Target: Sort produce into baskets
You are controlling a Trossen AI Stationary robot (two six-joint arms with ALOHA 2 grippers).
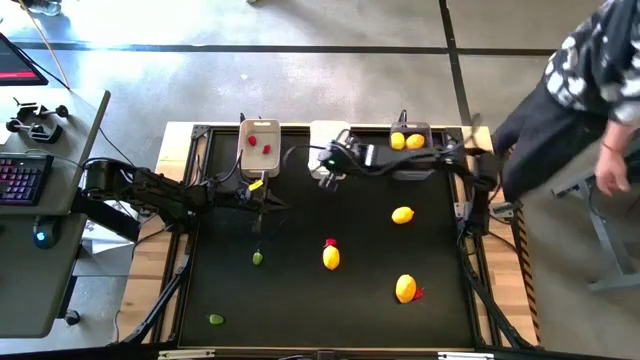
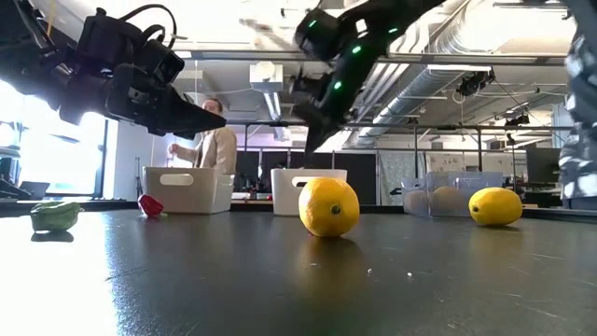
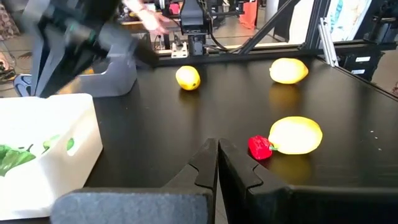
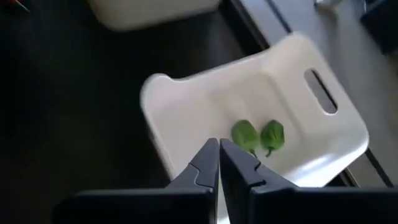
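Right gripper (image 4: 219,163): fingers pressed together, empty, poised over the bright white rectangular plastic basket (image 4: 186,99), which holds two small green produce pieces (image 4: 245,134). Left gripper (image 3: 217,165): fingers likewise pressed together, empty, hovering above the black tabletop (image 1: 300,290) just in front of the beige rectangular plastic basket (image 1: 259,130).

Surface: three egg-sized yellow lemon-like fruits (image 1: 331,257) lie on the tabletop, the nearest one to the front edge touching a small red piece (image 1: 418,293); another red piece (image 1: 330,242) lies just beside the central fruit. Two green pieces (image 1: 257,258) rest apart on the left half.

Room: a concrete floor, a desk with a keyboard (image 1: 20,180) at left, and a person (image 1: 590,80) at upper right.

Containers: the beige basket holds two red pieces; the dark grey rectangular basket (image 1: 410,128) holds two yellow fruits.
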